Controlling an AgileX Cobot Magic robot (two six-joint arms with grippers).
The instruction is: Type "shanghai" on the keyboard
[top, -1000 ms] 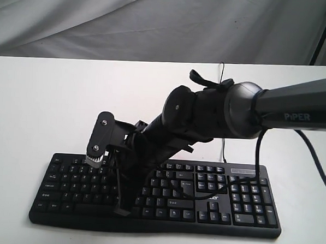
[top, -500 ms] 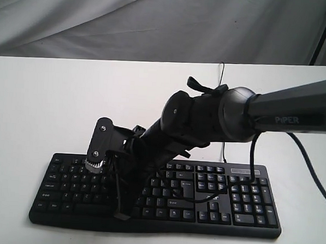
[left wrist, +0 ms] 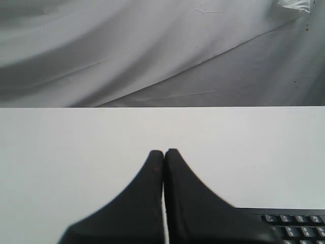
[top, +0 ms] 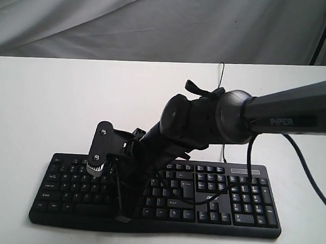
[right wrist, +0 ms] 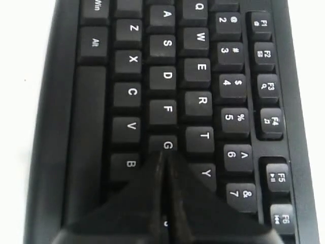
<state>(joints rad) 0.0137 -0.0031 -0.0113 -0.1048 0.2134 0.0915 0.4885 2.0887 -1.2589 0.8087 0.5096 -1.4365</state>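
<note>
A robot test station of the laboratory kind is indicated rather than a home or office. A bare white table (top: 55, 94) is set before a draped grey-white cloth backdrop (top: 157, 23), a dark slanted pole (top: 324, 29) is seen beside it, and a robot arm (top: 295, 110) marked "PiPER" is extended over a lone keyboard (top: 246, 198).
</note>
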